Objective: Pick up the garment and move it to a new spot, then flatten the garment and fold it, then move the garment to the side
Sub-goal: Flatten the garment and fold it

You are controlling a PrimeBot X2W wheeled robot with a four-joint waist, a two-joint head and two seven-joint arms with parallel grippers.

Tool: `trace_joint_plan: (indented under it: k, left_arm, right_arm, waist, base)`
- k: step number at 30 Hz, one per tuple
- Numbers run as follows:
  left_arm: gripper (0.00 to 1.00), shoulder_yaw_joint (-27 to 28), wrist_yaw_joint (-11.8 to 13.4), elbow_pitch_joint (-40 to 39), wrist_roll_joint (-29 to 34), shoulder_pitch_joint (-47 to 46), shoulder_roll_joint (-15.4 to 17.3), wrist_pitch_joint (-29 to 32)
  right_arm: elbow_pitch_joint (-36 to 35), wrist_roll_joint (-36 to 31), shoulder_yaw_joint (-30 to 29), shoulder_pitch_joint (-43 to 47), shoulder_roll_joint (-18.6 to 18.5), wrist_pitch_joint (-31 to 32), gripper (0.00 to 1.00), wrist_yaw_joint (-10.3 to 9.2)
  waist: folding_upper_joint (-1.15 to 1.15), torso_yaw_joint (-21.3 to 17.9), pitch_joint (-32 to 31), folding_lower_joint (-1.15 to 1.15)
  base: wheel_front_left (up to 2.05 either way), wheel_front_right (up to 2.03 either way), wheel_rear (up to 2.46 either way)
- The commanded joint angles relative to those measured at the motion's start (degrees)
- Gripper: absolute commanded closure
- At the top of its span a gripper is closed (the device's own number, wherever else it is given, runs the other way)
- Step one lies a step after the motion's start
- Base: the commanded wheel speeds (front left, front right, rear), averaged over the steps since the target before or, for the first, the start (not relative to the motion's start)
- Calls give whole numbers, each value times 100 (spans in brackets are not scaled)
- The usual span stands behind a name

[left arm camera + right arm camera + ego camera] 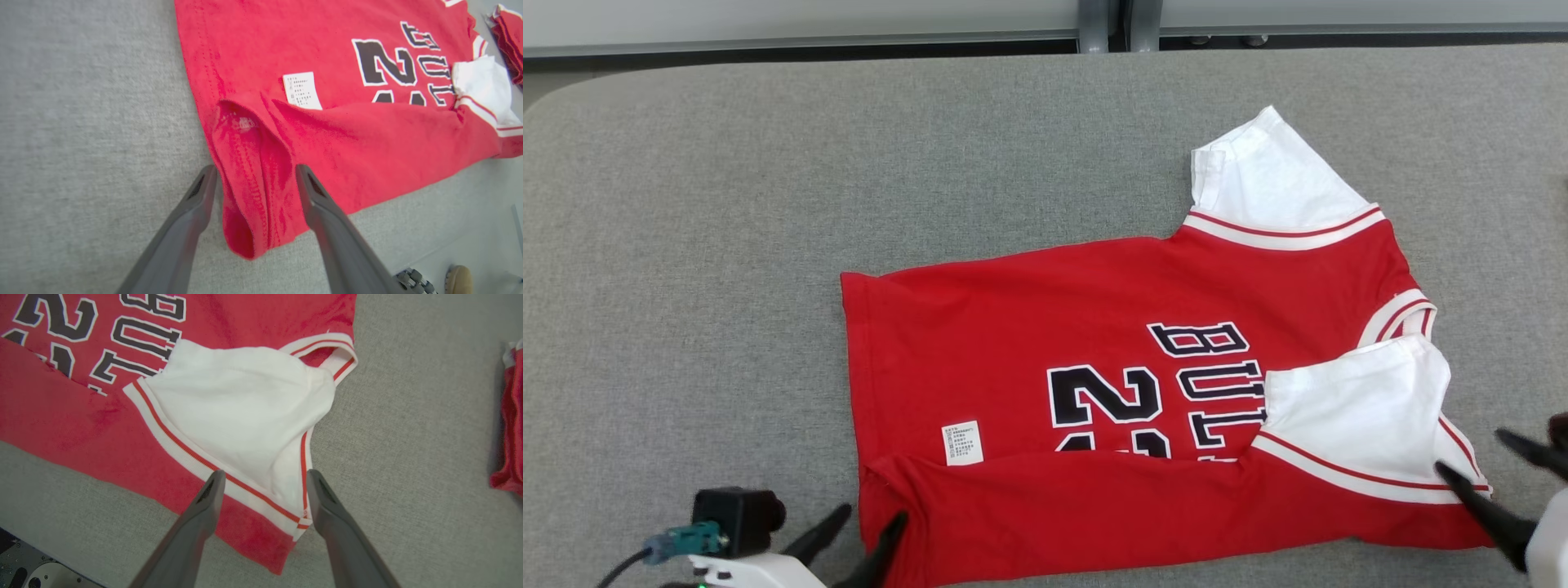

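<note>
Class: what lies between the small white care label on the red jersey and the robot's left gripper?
The red jersey's folded-over near edge; its stitched hem corner reaches between the fingers of the open left gripper. Clearest in the left wrist view.

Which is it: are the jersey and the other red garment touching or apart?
Apart. The right wrist view shows a strip of bare grey table between the jersey and the other red garment.

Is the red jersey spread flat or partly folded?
Partly folded: the near edge of the jersey lies turned over its front, hiding part of the number.
</note>
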Motion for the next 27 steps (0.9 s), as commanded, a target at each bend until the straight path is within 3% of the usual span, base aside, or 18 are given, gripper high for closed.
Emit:
trace_joint_plan:
  k: [1, 5, 6, 10, 13, 19, 24, 27]
  left_arm:
    - [0, 80, 60, -85, 62, -49, 65, -36]
    - [0, 458, 299, -351, 208, -481, 138, -147]
    - [0, 468, 292, -336, 303, -647, 227, -84]
    - [0, 387, 155, -46, 314, -1672, 70, 200]
    - [0, 210, -33, 405, 433, -2579, -81, 400]
    - [0, -336, -676, 1504, 600, -4115, -538, 700]
    - [0, -676, -1046, 2149, 638, -4626, -928, 626]
    - [0, -783, -1203, 2310, 641, -4746, -997, 626]
  right_arm:
    - [-126, -51, -128, -24, -109, 32, 0, -4]
    - [-654, 79, -359, -539, -454, 290, 0, -3]
    - [-691, 80, -354, -747, -579, 373, 0, -3]
    - [-409, 141, -89, -1966, -793, 625, 0, -3]
    - [95, 119, 194, -3079, -648, 837, 0, -3]
    - [1618, -419, 700, -4955, -476, 979, 0, -3]
    - [2675, -552, 1016, -5522, -270, 683, 0, -3]
    - [3125, -612, 1112, -5707, -202, 508, 0, -3]
  waist:
    - [0, 9, -68, 0]
    - [0, 28, -57, 0]
    - [0, 50, -18, 0]
    - [0, 236, 328, 0]
    - [0, 438, 795, 0]
    - [0, 971, 1523, 0]
    - [0, 1279, 1584, 0]
    - [0, 1369, 1583, 0]
  base:
    - [0, 0, 0]
    - [0, 0, 0]
    - [0, 0, 0]
    - [0, 0, 0]
    - [0, 0, 0]
    - [0, 0, 0]
    - [0, 0, 0]
    - [0, 0, 0]
